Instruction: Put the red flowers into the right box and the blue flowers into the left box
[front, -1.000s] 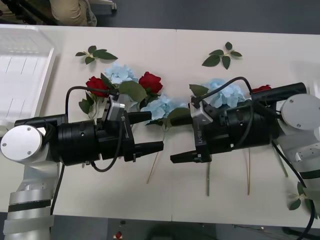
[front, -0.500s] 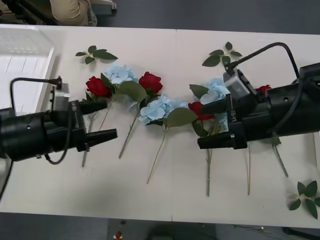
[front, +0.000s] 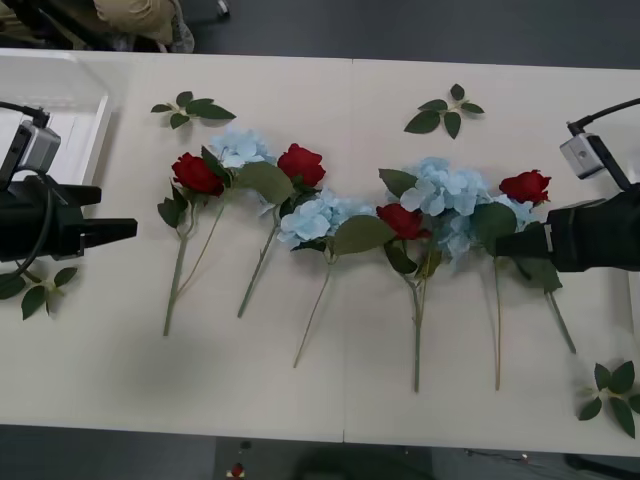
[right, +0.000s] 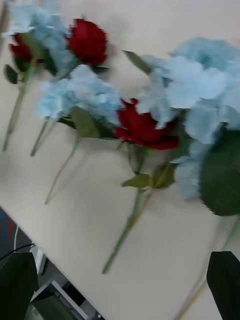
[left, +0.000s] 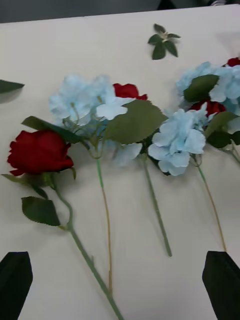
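Note:
Several red flowers lie in a row across the table: one rose (front: 197, 173) at the left, one (front: 301, 163) beside it, one (front: 403, 220) in the middle, one (front: 526, 186) at the right. Blue flowers (front: 238, 147) (front: 315, 215) (front: 445, 187) lie mixed among them, stems toward me. My left gripper (front: 105, 215) hovers open at the table's left side, by the left box (front: 60, 90). My right gripper (front: 515, 245) is open above the leaves of the rightmost flowers. A thin pale rim at the right edge looks like the right box (front: 635, 300). Both wrist views show the fingers (left: 222, 280) (right: 225, 282) spread with nothing between.
Loose green leaf sprigs lie at the back left (front: 190, 108), back right (front: 445, 112), front left (front: 35, 290) and front right (front: 610, 390). Bare tabletop runs along the near edge below the stems.
Both arms have drawn apart from the table's middle to its left and right sides, uncovering the whole row of flowers. Nothing was picked up.

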